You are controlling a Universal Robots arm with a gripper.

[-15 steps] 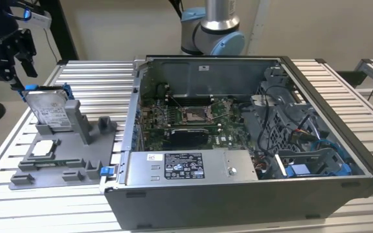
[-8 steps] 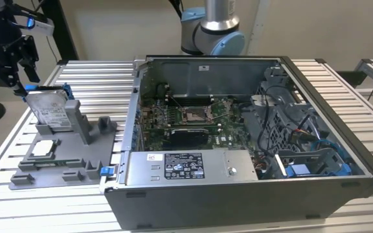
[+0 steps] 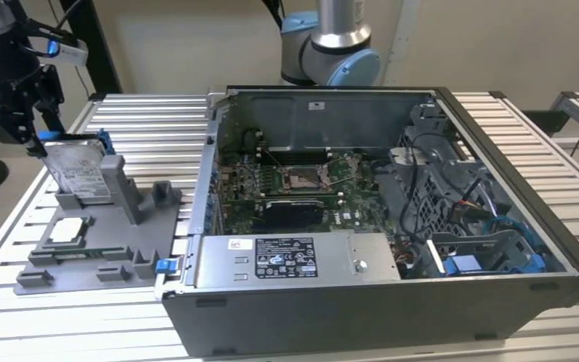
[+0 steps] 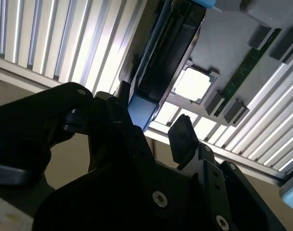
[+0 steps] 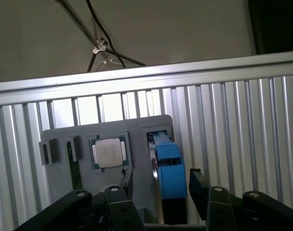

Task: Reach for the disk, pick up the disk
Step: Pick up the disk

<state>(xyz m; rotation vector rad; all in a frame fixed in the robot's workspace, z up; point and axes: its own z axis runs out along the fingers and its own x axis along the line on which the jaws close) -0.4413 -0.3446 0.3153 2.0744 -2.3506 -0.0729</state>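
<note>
Straddling upright disk [image 5: 168, 163] | gripper [image 5: 161, 177] spread, not clamped | slatted metal table [image 5: 233, 125] | beige wall [image 5: 185, 29] behind

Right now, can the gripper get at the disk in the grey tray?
Probably yes: the gripper hangs over the upright disk, jaws open either side of its blue edge, with nothing between them but the disk.

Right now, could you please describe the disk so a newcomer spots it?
Beside the open computer case, at the exterior view's left, sits a grey fixture tray. The disk stands on edge in it: silver-grey metal with a blue bracket, unlike the small square chip lying flat.
</note>
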